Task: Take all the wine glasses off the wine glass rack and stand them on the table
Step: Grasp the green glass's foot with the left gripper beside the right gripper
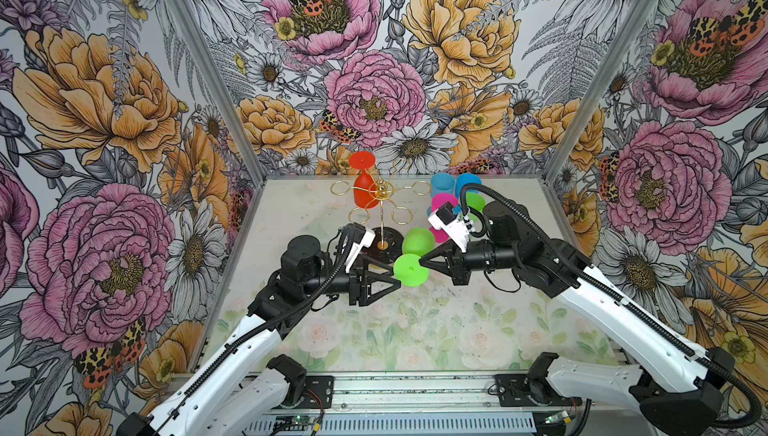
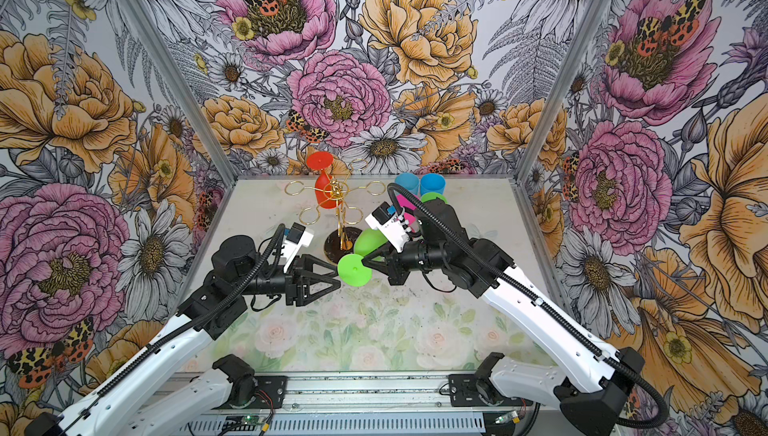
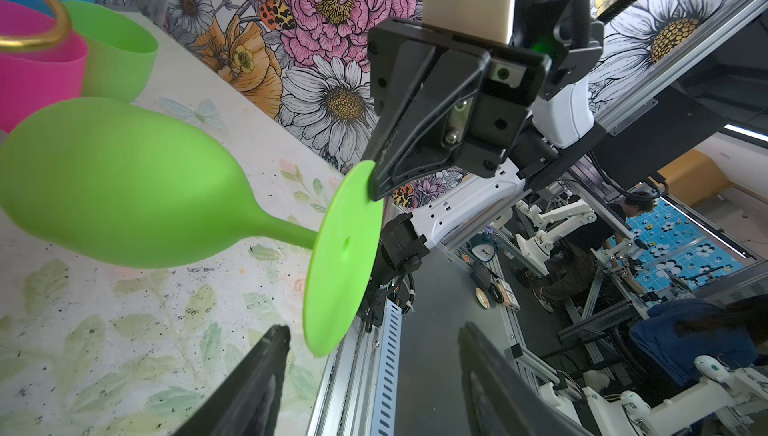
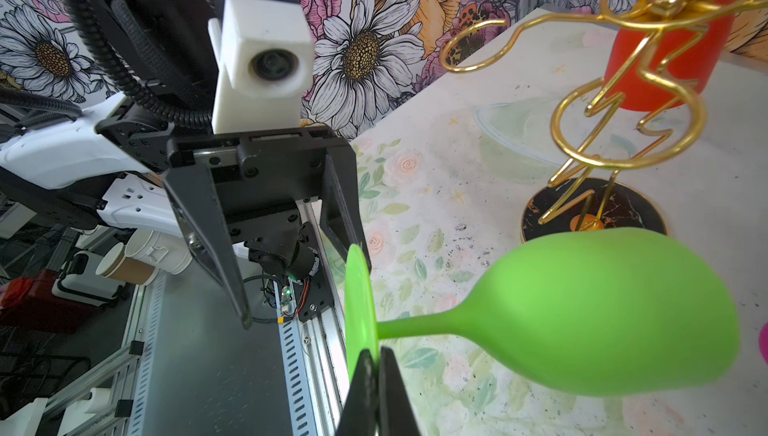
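The right jaws are pinching the green wine glass (image 1: 419,241) by its foot, mid-frame. The left jaws are sitting partly apart around the foot's edge; touching is hard to see.

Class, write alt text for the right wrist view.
A green wine glass is held sideways by its foot in the shut right gripper. The left gripper faces it, jaws open; the wine glass rack with a red glass stands behind.

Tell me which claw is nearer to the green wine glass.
Right. The right claw is shut on the foot of the green wine glass; the left claw is open, at the foot's opposite edge.
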`<state>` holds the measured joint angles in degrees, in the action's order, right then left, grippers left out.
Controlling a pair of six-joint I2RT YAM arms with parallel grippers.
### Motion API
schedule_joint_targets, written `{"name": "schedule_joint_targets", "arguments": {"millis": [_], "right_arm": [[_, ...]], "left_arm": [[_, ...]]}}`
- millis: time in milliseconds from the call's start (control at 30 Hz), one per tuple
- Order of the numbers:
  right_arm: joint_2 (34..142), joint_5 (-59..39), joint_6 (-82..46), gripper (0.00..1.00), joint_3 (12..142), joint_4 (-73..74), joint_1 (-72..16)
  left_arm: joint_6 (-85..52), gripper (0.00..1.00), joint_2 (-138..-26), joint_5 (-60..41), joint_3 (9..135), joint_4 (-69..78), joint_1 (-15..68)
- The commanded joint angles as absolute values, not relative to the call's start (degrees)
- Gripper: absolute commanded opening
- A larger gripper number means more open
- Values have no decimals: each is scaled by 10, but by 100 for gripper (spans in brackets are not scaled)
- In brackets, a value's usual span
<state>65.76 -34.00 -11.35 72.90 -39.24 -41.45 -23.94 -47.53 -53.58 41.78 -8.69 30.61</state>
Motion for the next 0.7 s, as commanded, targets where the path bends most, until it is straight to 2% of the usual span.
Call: {"name": "schedule_joint_targets", "arguments": {"millis": [0, 667], "right_arm": [[656, -351, -119, 0, 724, -357, -419], [666, -362, -137, 0, 704, -323, -424]], "left_arm": [[-243, 65, -480, -552, 422, -73, 313], [-253, 34, -487, -533, 416, -63, 319]]}}
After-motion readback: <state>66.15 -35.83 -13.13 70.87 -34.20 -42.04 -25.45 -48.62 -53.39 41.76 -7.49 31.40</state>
